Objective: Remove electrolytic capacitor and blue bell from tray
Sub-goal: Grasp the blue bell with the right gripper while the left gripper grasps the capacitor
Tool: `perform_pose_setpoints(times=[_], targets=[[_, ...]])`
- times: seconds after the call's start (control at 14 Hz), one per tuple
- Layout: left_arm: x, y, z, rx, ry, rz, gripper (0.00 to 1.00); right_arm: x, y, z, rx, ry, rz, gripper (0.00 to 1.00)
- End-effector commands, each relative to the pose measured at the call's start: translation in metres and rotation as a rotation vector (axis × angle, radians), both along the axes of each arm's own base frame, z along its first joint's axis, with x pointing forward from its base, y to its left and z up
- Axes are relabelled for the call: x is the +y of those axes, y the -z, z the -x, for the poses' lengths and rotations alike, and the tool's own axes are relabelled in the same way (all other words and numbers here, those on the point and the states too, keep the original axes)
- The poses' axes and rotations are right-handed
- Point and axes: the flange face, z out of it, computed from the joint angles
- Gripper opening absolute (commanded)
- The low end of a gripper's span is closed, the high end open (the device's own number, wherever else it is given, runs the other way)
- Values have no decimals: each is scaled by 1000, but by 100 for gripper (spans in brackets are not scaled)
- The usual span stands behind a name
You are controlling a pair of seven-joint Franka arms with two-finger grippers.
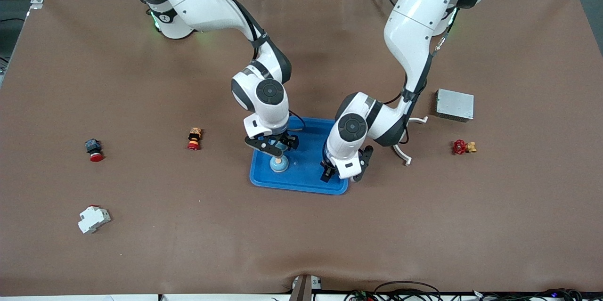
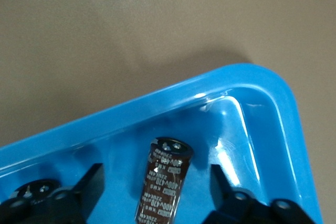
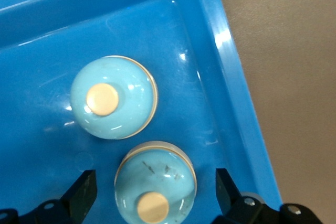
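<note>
A blue tray point(image 1: 306, 183) sits mid-table. My left gripper point(image 1: 340, 174) is low over the tray corner toward the left arm's end. In the left wrist view a dark brown capacitor point(image 2: 163, 182) lies in the tray point(image 2: 247, 129), and the left gripper point(image 2: 156, 170) stands open round it with a gap on each side. My right gripper point(image 1: 278, 148) is over the tray's other end. Two light blue bells with beige buttons sit in the tray point(image 3: 199, 51). One bell point(image 3: 155, 182) is between the open right gripper's point(image 3: 155, 174) fingers, untouched. The other bell point(image 3: 114, 97) point(image 1: 279, 164) stands beside it.
Toward the right arm's end lie a black-and-red button point(image 1: 94, 149), an orange-and-red button point(image 1: 194, 138) and a white breaker point(image 1: 93, 219). Toward the left arm's end are a grey metal box point(image 1: 454, 105), a red valve point(image 1: 463, 147) and white brackets point(image 1: 405, 152).
</note>
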Motion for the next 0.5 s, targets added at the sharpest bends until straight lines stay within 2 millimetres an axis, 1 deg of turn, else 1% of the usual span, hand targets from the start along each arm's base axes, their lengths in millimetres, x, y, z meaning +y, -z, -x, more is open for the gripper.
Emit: perform_pose_setpoints(times=[0.0,0.07,0.14,0.36,0.43], targets=[[1,-5,-6,-13,-3,13,19,7,2,-3,-13,12,3,100],[2,-5,-7,-13,-6,13,7,7,2,-3,-13,6,4,100],[2,-9,-8,-18,-6,17,0,7,2,-3,-12,5,3,89],[4,-14,-11,-25,-12,18,0,11,1,-1,-11,8,-4,21],[4,-25,-14,-39,-19,25,0,18,-1,6,-5,3,-7,0]])
